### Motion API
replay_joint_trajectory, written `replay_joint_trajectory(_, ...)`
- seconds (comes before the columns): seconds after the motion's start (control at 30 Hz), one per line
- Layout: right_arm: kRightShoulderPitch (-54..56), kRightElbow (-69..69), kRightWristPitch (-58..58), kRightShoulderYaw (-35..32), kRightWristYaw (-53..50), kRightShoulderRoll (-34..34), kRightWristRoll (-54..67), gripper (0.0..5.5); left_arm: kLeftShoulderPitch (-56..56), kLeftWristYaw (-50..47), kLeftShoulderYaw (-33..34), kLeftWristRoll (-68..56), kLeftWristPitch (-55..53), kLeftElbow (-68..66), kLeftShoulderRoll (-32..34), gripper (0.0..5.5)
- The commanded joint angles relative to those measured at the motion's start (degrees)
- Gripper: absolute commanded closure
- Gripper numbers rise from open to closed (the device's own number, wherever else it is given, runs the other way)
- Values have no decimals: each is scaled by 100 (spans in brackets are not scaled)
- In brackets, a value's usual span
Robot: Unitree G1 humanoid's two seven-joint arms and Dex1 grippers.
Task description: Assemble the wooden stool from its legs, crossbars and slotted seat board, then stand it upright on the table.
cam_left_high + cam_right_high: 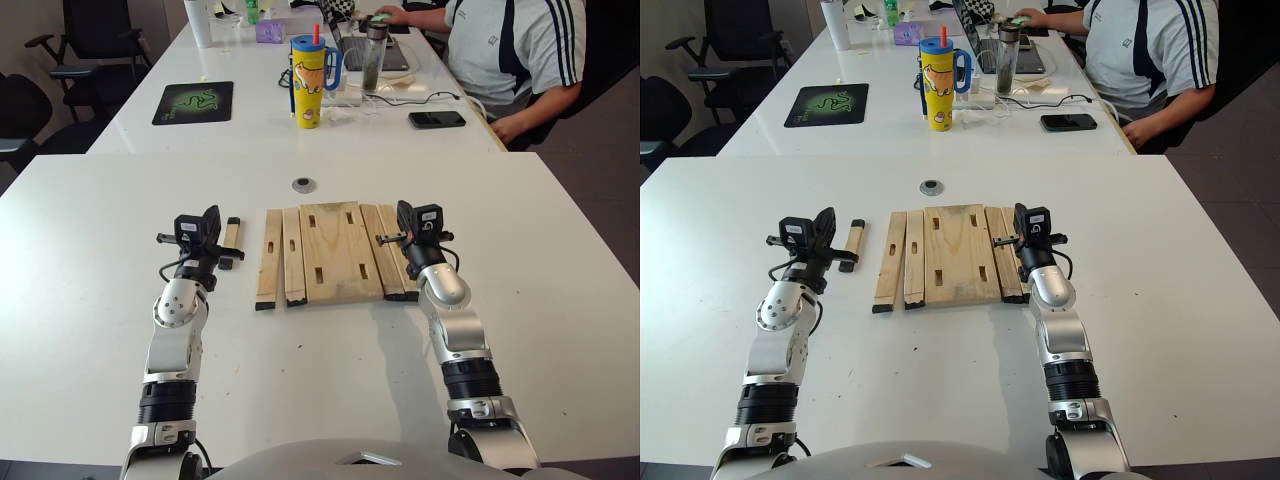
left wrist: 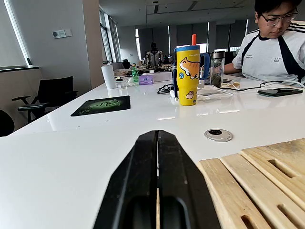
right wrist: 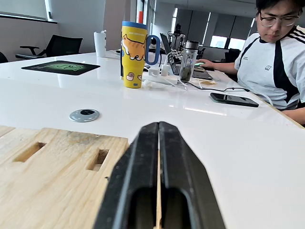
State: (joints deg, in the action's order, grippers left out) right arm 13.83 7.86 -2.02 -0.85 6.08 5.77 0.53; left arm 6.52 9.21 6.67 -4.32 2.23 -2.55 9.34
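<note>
The slotted seat board [image 1: 338, 250] lies flat at the table's middle. Two narrow slotted boards [image 1: 280, 256] lie against its left side, and narrow boards [image 1: 385, 248] lie along its right side. A short wooden bar [image 1: 231, 240] with dark ends lies apart to the left. My left gripper [image 1: 211, 222] rests just left of that short bar, fingers pressed together with nothing held [image 2: 157, 134]. My right gripper [image 1: 404, 214] sits over the right-hand narrow boards, also shut and empty [image 3: 158, 126]. The seat board's slots [image 3: 97, 159] show beside it.
A round metal grommet [image 1: 302, 184] is set in the table behind the boards. On the farther table stand a yellow cup [image 1: 309, 85], a black mat [image 1: 193, 102] and a phone [image 1: 436, 119]. White tabletop stretches on both sides of the boards.
</note>
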Motion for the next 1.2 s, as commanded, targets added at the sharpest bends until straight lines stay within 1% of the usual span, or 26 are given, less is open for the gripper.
replay_joint_trajectory(0.03, -17, -18, -50, -16, -8, -18, 32, 550, -44, -41, -7, -34, -53, -83, -49, 549)
replay_joint_trajectory(0.23, -22, -52, -69, -12, -31, -36, 28, 550, -33, 33, 168, -504, -898, -35, -92, 549)
replay_joint_trajectory(0.43, -2, -15, -40, -17, -66, -51, 17, 550, 60, 42, 88, -440, -1394, -220, 6, 549)
replay_joint_trajectory(0.47, 5, -17, -41, -20, -72, -51, 19, 550, 78, 41, 79, -421, -1420, -241, 10, 530)
replay_joint_trajectory(0.5, 9, -19, -42, -24, -75, -49, 20, 550, 95, 44, 64, -405, -1479, -263, 20, 526)
replay_joint_trajectory(0.8, 42, 19, -19, -28, -86, -38, 7, 550, 207, 38, -56, -263, -1738, -640, 85, 411)
replay_joint_trajectory(1.03, 104, 88, 16, -4, -56, -20, -5, 550, 266, -66, -47, -150, -1851, -858, 111, 296)
replay_joint_trajectory(1.2, 143, 125, 39, 0, -53, -14, -10, 550, 295, -112, -24, -123, -2125, -1061, 119, 296)
